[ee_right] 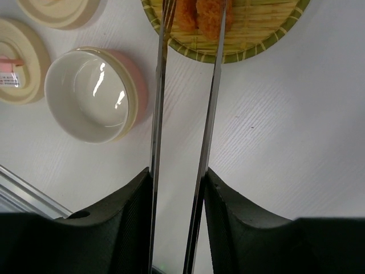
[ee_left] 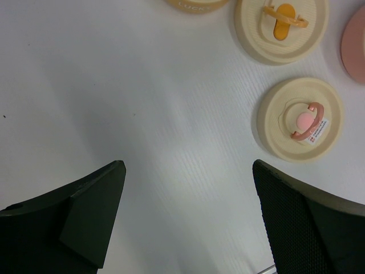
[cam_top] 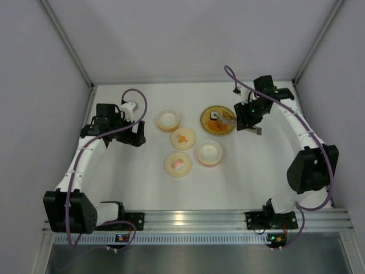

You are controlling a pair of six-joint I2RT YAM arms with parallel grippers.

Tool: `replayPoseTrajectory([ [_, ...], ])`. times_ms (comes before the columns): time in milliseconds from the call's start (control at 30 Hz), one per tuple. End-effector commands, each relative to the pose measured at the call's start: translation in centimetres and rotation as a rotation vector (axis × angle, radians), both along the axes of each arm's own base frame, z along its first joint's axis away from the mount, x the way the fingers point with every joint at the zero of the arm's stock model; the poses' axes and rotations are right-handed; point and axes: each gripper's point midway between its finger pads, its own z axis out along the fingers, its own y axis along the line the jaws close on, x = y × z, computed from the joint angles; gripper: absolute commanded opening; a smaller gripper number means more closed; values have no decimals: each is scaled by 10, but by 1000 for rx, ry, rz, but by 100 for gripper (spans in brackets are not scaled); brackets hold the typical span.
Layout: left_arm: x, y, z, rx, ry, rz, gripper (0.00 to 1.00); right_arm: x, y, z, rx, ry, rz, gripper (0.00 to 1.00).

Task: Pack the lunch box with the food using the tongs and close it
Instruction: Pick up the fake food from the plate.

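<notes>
A robotics lab test cell, not a kitchen. A bare white counter sits boxed in by plain grey panel walls on aluminium frame posts. Two robot arms, the left arm and the right arm, are bolted to a slotted aluminium rail at the near edge, with purple cables looping off them.

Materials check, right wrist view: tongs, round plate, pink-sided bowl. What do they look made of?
Tongs: metal, likely steel; thin grey arms with a bright sheen.
Plate: looks like woven bamboo or straw; visible strip weave, green-edged rim.
Bowl: glossy plastic or ceramic, can't tell which; sharp light reflections on the cream inside, pink outer wall.
</notes>
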Motion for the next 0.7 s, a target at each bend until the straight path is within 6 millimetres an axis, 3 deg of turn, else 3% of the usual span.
replayPoseTrajectory([
  [0,5,-3,3,-13,-17,-3,98,7,7,-1,-11,6,-41,38],
  [233,5,-2,-1,-8,-21,0,98,14,1,-13,-53,45,-102,38],
  [667,6,0,-8,1,-15,3,98,13,10,-24,-49,93,-85,38],
])
